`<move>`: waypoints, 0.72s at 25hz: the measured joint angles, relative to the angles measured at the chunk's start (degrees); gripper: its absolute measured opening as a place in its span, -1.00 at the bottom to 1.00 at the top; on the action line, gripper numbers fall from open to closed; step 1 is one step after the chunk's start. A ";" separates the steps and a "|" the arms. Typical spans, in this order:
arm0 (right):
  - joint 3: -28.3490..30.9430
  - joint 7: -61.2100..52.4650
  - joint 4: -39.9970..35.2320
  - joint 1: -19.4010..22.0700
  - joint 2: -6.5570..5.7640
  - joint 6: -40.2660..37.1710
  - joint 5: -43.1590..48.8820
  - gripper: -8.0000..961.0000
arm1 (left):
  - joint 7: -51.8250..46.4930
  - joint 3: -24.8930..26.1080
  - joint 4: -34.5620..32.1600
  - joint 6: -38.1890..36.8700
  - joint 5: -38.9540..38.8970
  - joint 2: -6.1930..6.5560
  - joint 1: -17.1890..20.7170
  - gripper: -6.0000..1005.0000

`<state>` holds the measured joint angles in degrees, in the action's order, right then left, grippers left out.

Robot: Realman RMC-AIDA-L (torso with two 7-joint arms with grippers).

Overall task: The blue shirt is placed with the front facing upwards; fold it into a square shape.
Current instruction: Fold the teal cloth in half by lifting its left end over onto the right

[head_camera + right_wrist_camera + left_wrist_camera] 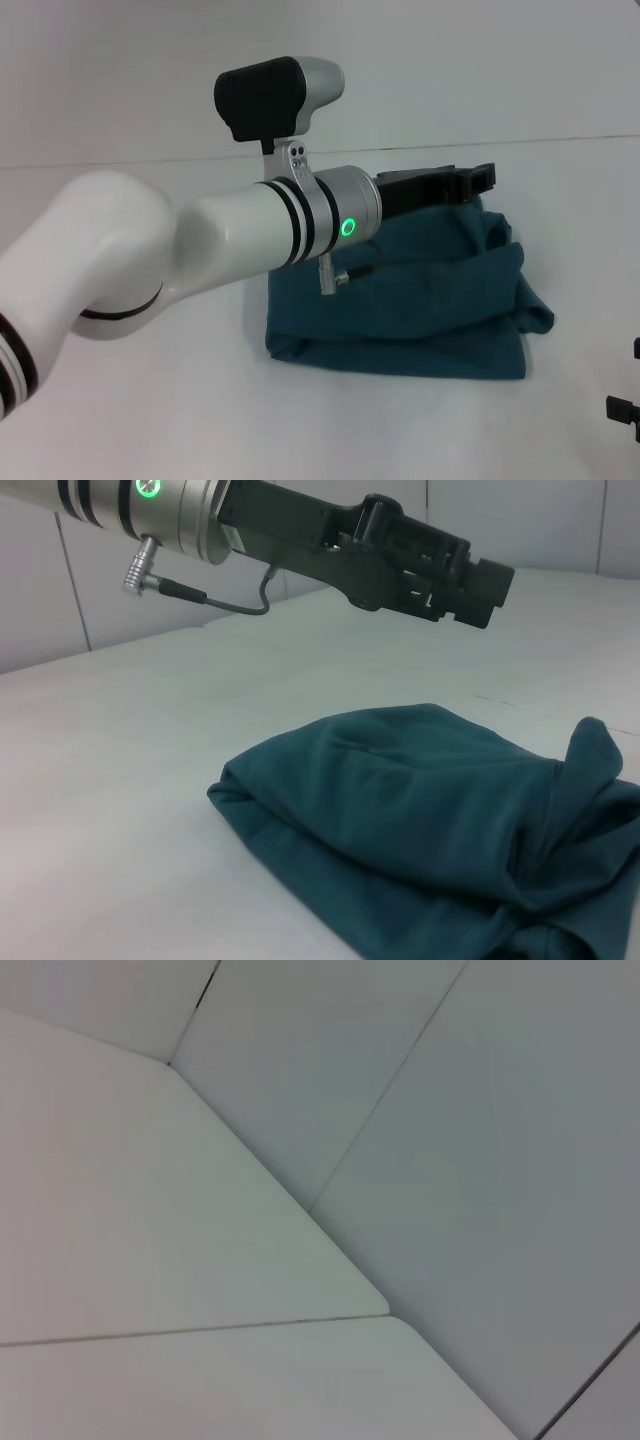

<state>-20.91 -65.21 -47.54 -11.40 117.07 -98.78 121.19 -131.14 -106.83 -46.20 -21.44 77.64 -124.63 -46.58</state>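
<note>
The left gripper (478, 580) reaches out level, raised above the folded blue shirt (420, 830), fingers together, holding nothing; the shirt lies below the fingertips.

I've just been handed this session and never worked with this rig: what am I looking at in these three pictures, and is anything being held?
This is a two-armed robot folding laundry. The head view looks down from the robot's head: the big white arm crossing it is its left arm, ending in the black left gripper. That gripper hangs above the blue shirt, which lies in a rumpled, roughly folded heap on the white table. The right wrist view, taken from the other arm, shows the same left gripper from the side, clear of the shirt and holding nothing. The left wrist view shows only bare table and wall panels. Of the right gripper only a dark bit shows at the head view's right edge, held still above the table.
</note>
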 joint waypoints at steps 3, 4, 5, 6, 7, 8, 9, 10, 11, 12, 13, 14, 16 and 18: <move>0.03 -0.01 0.03 -0.02 0.07 0.00 0.02 0.92 | 0.16 0.31 -0.03 0.08 -0.03 0.00 -0.04 -0.35; 0.05 -0.07 0.07 -0.03 0.07 0.00 0.02 0.92 | 0.61 0.49 -0.03 0.08 -0.04 0.00 -0.07 -0.26; 0.06 -0.12 0.17 -0.04 0.07 0.01 0.01 0.92 | 1.00 0.60 0.00 0.08 -0.04 0.00 -0.07 -0.17; 0.07 -0.15 0.39 -0.09 0.08 0.07 0.01 0.92 | 1.78 0.75 0.19 0.06 -0.04 0.00 -0.08 -0.08; 0.08 -0.17 0.65 -0.23 0.09 0.23 -0.06 0.92 | 2.51 0.92 0.38 -0.02 -0.04 0.00 -0.08 -0.01; 0.08 -0.22 0.88 -0.39 0.09 0.48 -0.17 0.92 | 3.40 1.14 0.63 -0.16 -0.02 0.00 -0.08 0.06; 0.08 -0.32 1.05 -0.60 0.09 0.70 -0.27 0.92 | 4.70 1.49 0.88 -0.42 0.04 0.01 -0.07 0.13; 0.09 -0.42 1.16 -0.82 0.10 0.88 -0.32 0.92 | 5.92 1.91 1.13 -0.68 0.12 0.04 0.00 0.20; 0.10 -0.51 1.22 -1.06 0.12 1.01 -0.36 0.92 | 7.22 2.42 1.27 -1.18 0.16 0.06 0.21 0.26; 0.21 -0.56 1.23 -1.25 0.14 1.04 -0.36 0.92 | 8.46 3.10 1.40 -1.82 0.17 0.08 0.41 0.33; 0.48 -0.60 1.25 -1.51 0.18 1.10 -0.37 0.91 | 9.57 3.74 1.51 -2.42 0.16 0.12 0.58 0.54; 0.85 -0.65 1.27 -1.84 0.20 1.17 -0.38 0.91 | 10.41 4.53 1.63 -3.09 0.13 0.13 0.78 0.74; 1.81 -1.01 1.31 -2.50 0.27 1.23 -0.39 0.91 | 11.60 6.64 1.85 -4.24 0.08 0.17 1.50 0.74; 2.60 -1.85 1.32 -3.14 0.31 1.25 -0.40 0.91 | 11.85 8.70 1.89 -5.09 0.15 0.19 2.19 0.74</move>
<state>-18.31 -67.06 -46.23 -14.54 117.38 -97.53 120.79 -119.29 -98.13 -44.31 -26.53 77.80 -124.44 -44.39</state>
